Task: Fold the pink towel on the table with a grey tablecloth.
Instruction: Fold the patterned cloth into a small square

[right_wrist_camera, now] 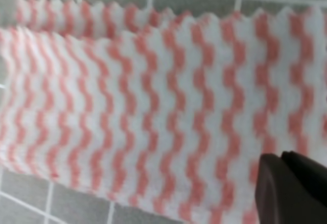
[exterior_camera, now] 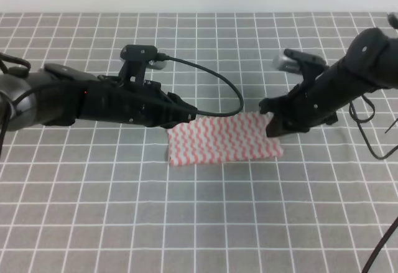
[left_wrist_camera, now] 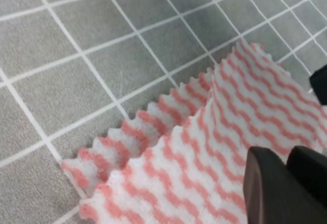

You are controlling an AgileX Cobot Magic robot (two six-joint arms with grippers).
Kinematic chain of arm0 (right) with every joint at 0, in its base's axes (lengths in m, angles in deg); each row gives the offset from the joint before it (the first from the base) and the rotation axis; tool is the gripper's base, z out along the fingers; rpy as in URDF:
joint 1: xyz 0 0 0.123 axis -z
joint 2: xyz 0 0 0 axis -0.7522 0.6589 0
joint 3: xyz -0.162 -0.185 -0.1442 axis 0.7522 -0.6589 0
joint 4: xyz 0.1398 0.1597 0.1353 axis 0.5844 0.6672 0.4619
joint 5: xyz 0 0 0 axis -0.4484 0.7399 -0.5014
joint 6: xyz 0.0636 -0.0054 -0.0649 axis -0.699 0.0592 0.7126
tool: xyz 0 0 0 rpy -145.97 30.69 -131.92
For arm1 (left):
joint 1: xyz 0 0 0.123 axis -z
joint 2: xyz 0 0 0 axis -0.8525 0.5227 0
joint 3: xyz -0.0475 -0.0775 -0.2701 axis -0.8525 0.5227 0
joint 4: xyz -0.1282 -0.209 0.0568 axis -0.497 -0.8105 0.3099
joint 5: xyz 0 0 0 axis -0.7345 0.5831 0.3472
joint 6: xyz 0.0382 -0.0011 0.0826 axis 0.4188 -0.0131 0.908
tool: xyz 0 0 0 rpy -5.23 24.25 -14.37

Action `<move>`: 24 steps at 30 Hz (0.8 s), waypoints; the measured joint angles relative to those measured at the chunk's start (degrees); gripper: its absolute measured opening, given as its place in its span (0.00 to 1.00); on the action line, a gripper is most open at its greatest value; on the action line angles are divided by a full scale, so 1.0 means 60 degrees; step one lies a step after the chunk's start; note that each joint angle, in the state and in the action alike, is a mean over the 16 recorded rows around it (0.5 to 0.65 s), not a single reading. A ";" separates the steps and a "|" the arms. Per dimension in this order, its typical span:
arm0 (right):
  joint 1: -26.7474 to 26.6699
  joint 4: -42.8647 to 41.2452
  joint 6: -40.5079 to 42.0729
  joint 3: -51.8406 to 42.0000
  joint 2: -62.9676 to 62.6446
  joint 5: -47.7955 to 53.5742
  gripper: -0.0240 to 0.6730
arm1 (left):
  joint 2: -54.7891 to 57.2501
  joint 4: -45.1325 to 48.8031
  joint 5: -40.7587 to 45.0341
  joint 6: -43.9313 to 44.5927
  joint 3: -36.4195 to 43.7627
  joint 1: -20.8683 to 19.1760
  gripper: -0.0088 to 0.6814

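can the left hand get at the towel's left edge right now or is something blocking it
Probably yes. The left hand is already at the far left corner of the pink towel, and nothing lies between them on the grey tablecloth. The right hand is at the opposite end.

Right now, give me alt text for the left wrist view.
A pink towel with wavy stripes lies doubled over on the grey tablecloth, its upper layer stopping short of the serrated lower edge. The left gripper's dark jaws show at the bottom right, over the towel.
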 joint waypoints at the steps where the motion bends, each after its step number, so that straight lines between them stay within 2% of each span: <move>1: -0.0001 -0.0033 -0.0011 -0.0002 0.0037 0.0014 0.01 | 0.0022 0.0002 0.0032 0.0000 0.0000 0.0008 0.12; 24: -0.0001 -0.0392 -0.0105 -0.0002 0.0328 0.1502 0.01 | 0.0059 0.0003 0.0145 0.0085 0.0004 0.0029 0.12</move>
